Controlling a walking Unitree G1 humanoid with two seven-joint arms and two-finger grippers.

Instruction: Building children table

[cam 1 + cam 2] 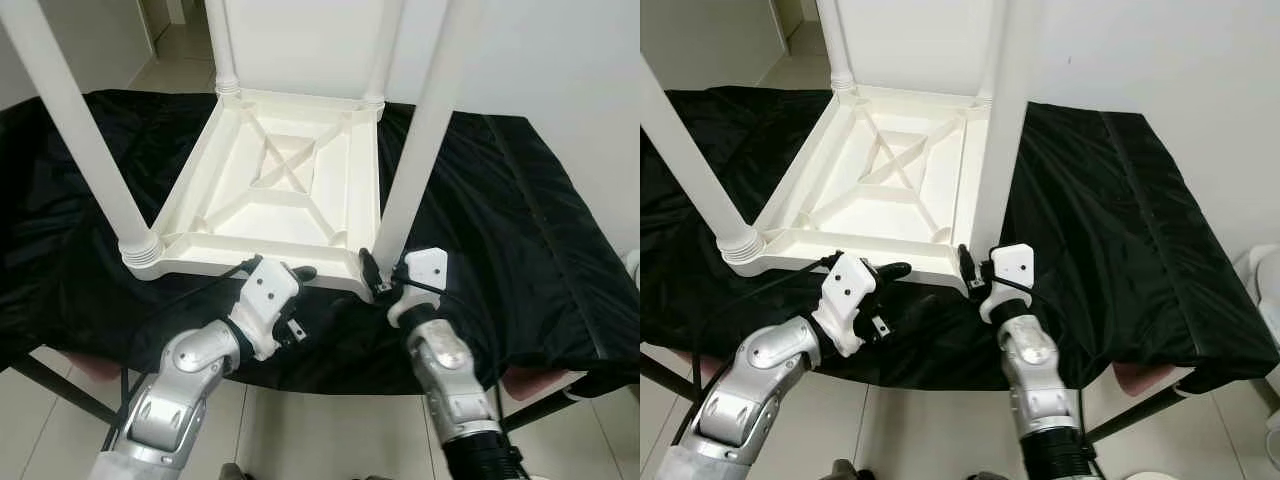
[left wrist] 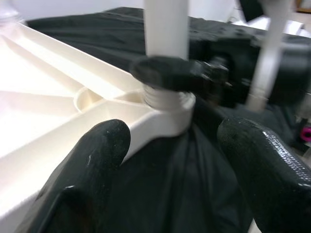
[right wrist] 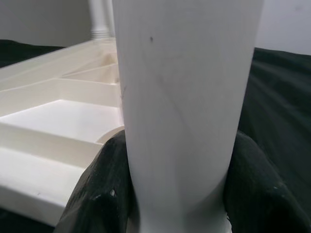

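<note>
Black cloth covers the bench, pale tiled floor below, white wall at right. White children table lies upside down on it, legs up. Right tool pinches the near right leg; left tool spread at the near edge.

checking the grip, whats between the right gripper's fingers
The near right table leg stands between the right gripper's black fingers, close against both, just above the upturned tabletop. The right wrist view shows it best.
</note>
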